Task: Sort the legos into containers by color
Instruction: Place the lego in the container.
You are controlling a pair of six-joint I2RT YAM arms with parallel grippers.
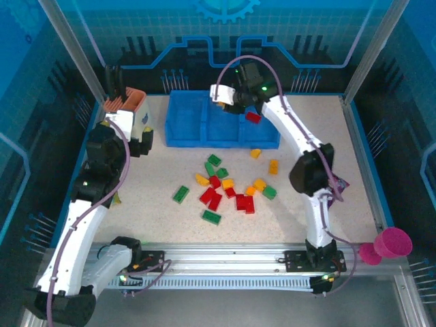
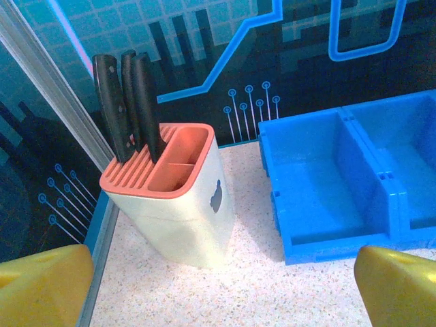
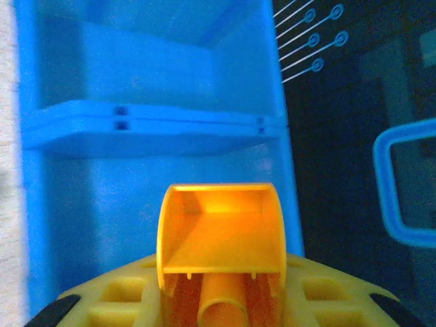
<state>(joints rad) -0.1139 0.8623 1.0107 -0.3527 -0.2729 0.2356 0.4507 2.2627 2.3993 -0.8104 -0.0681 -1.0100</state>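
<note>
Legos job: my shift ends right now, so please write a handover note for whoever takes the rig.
Left gripper: open, holding nothing, near the knife block.
Right gripper: shut on an orange lego, above the blue tray.
Done: one red lego lies in the tray's right compartment.
To do: drop the orange lego, then sort the loose legos on the table, green, orange and red.

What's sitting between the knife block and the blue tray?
Nothing sits there. The left wrist view shows bare speckled table between the knife block and the blue tray.
</note>
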